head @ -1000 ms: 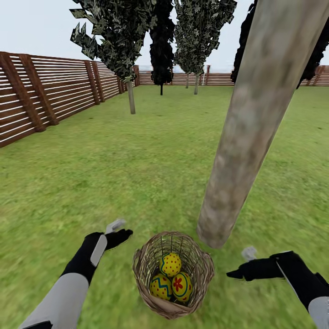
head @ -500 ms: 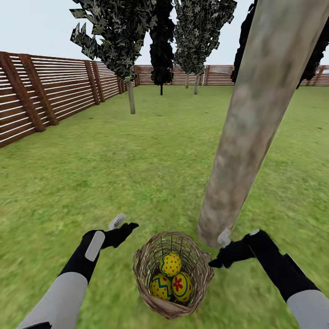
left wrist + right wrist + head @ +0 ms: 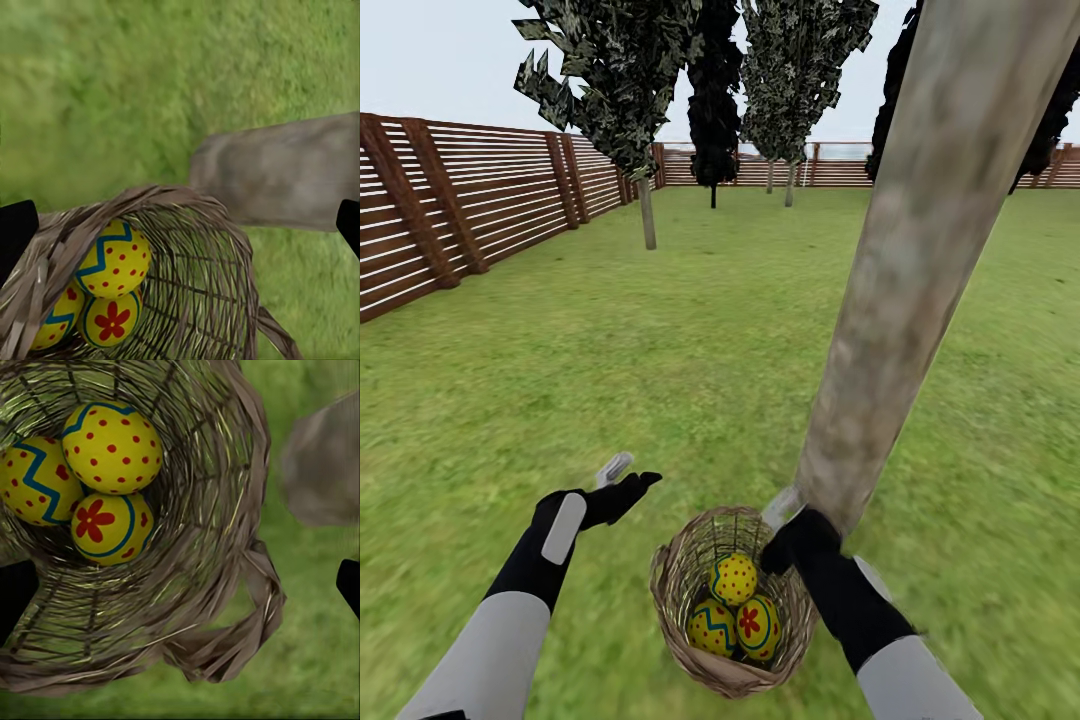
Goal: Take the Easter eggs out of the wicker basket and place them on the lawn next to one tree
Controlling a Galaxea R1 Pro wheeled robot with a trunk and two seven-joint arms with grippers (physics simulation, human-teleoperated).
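Observation:
The wicker basket (image 3: 674, 592) stands on the lawn (image 3: 660, 340) at the foot of the pale mottled tree (image 3: 905, 270). Inside lie three yellow Easter eggs: a dotted one (image 3: 733, 578), a zigzag one (image 3: 712, 627) and a flower one (image 3: 759, 625). My right gripper (image 3: 784, 527) hovers open over the basket's far right rim, close to the trunk. Its wrist view looks down on the dotted egg (image 3: 111, 446), the zigzag egg (image 3: 34, 480) and the flower egg (image 3: 112, 526). My left gripper (image 3: 626, 478) is open above the grass, left of the basket and apart from it.
A brown slat fence (image 3: 460, 200) runs along the left and the far side. Dark thin-trunked trees (image 3: 647, 215) stand well ahead. Open grass spreads to the left and beyond the trunk, which leans up to the right right beside the basket.
My right arm has swung in from the right and forward, from beside the basket to over its far right rim. The left gripper has crept slightly forward. Basket and eggs have not moved.

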